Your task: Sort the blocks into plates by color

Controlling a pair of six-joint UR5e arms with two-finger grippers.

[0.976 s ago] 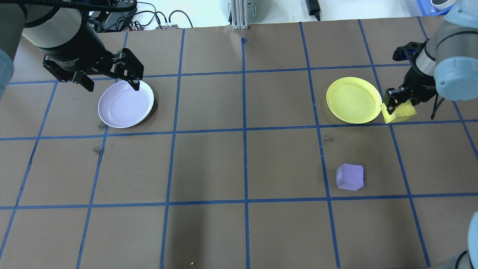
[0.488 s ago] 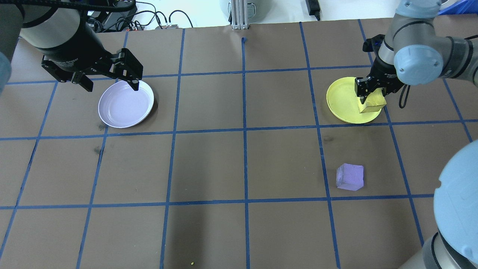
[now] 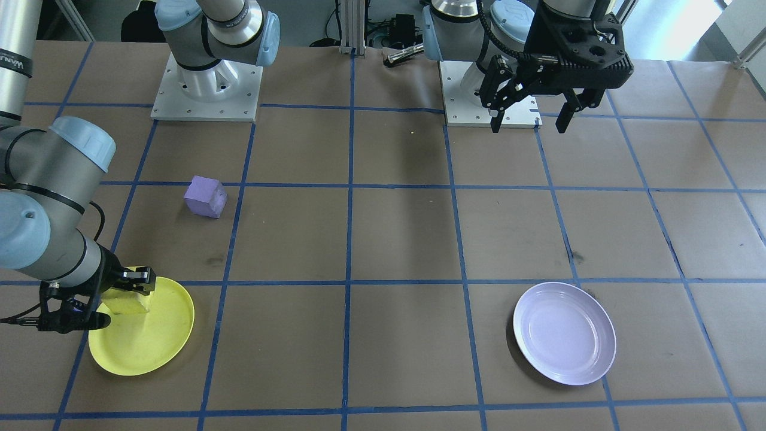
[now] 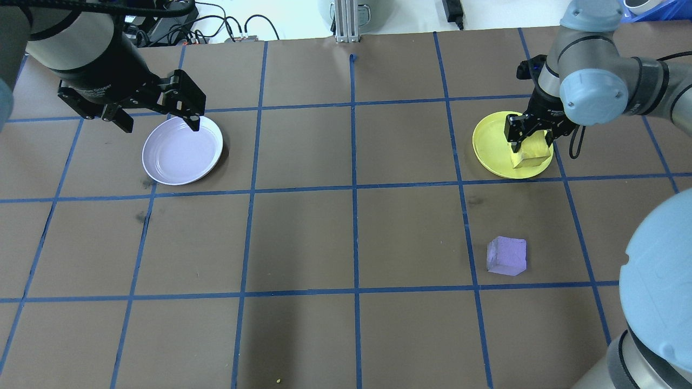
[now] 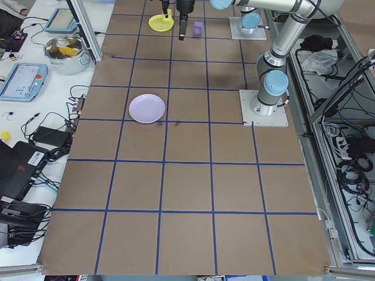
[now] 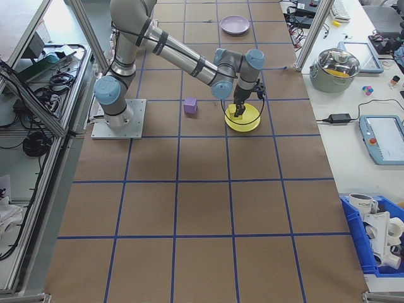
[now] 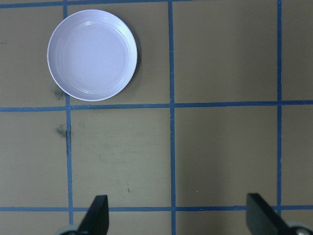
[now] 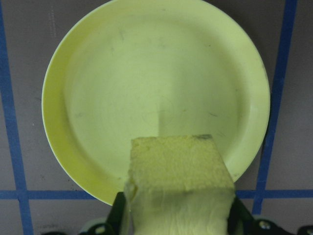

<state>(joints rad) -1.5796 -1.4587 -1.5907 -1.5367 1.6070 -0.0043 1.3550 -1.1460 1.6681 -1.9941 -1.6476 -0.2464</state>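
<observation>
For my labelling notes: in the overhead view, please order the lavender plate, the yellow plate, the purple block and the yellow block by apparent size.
1. lavender plate and yellow plate: they look about equal, so no ranking.
2. purple block.
3. yellow block, partly covered by the right gripper, so its place is unsure.

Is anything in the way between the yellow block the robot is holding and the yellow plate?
Nothing visible. The right gripper holds the yellow block right over the yellow plate, whose dish is bare. The purple block sits apart on the table.
</observation>
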